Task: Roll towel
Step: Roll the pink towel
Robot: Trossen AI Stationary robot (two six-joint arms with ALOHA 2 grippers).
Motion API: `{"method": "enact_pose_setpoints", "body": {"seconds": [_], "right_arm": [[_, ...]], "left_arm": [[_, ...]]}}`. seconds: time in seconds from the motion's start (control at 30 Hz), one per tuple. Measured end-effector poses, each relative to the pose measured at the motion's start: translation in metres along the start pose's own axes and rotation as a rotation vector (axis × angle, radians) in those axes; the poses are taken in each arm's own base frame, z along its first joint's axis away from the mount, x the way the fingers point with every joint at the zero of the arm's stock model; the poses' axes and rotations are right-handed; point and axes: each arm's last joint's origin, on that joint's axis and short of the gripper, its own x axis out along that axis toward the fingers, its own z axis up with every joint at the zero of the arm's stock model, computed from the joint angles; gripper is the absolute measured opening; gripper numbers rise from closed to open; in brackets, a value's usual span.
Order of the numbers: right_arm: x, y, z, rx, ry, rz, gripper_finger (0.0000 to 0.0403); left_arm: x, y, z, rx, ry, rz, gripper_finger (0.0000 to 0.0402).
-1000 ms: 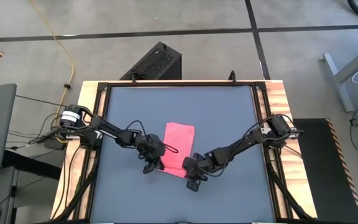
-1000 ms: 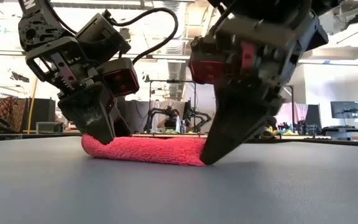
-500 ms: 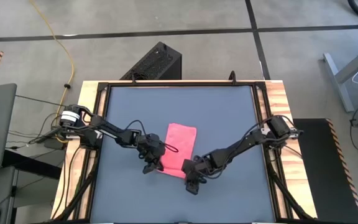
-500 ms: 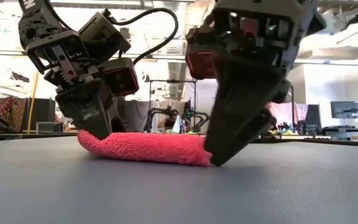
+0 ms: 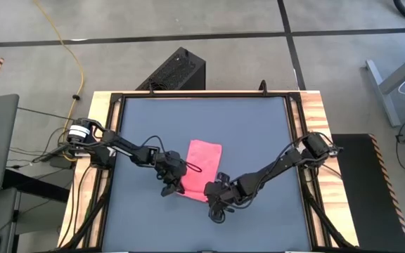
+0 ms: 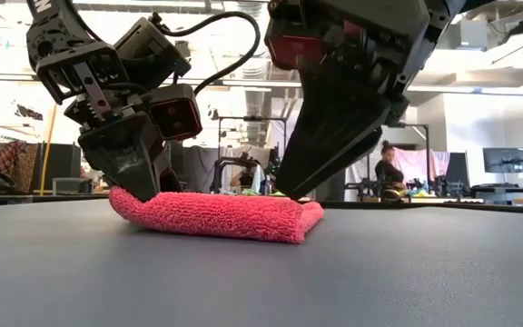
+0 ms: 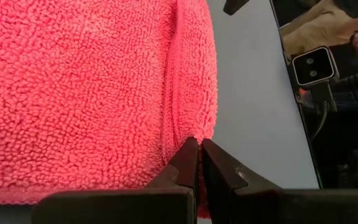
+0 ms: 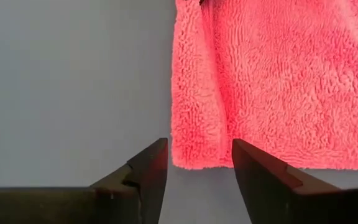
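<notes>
The towel (image 5: 201,169) lies near the middle of the dark worktop (image 5: 259,126), mostly flat, with its near edge turned over into a low fold.

Left hand (image 5: 169,184): fingers closed tight, nipping the folded edge at one corner; the left wrist view shows the tips pressed together at the hem.

Right hand (image 5: 216,209): fingers spread apart and holding nothing, poised just above the opposite corner of the same edge, clear of the cloth in the low view.

Handling, as judged: the cloth is light, soft terry, limp with no stiffness of its own. It should not slip readily in a pinch, but the fold is likely to spring loose once released. Best hold is at the two corners of the folded edge, both taken together so the roll stays even.

Surroundings: bare worktop on all sides of the towel, so nothing obstructs rolling toward the far edge. A black box (image 5: 174,70) and yellow cable (image 5: 72,49) lie on the floor beyond. A person (image 6: 389,168) sits far off in the room.
</notes>
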Motion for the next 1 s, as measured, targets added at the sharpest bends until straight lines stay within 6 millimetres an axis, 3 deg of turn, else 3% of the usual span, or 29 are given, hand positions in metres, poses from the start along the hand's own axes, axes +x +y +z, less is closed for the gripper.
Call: {"method": "enact_pose_setpoints", "body": {"seconds": [0.23, 0.6, 0.7, 0.93, 1.0], "right_arm": [[0.008, -0.003, 0.006, -0.017, -0.034, 0.023, 0.0203], [0.025, -0.001, -0.002, 0.014, 0.018, 0.086, 0.0191], [0.025, 0.000, -0.003, 0.023, 0.022, 0.084, 0.0156], [0.024, 0.003, -0.004, 0.065, 0.034, 0.109, 0.0026], [0.024, 0.003, -0.004, 0.098, 0.056, 0.135, 0.0017]], "left_arm": [[0.000, 0.000, 0.000, 0.007, 0.002, 0.000, 0.0000], [0.000, 0.000, 0.000, 0.012, 0.000, 0.006, 0.0000], [0.000, 0.000, 0.000, 0.012, 0.000, 0.003, 0.0000], [0.000, -0.001, 0.000, 0.000, 0.000, -0.005, 0.0000], [0.000, -0.001, 0.000, -0.008, 0.001, -0.006, 0.0000]]}}
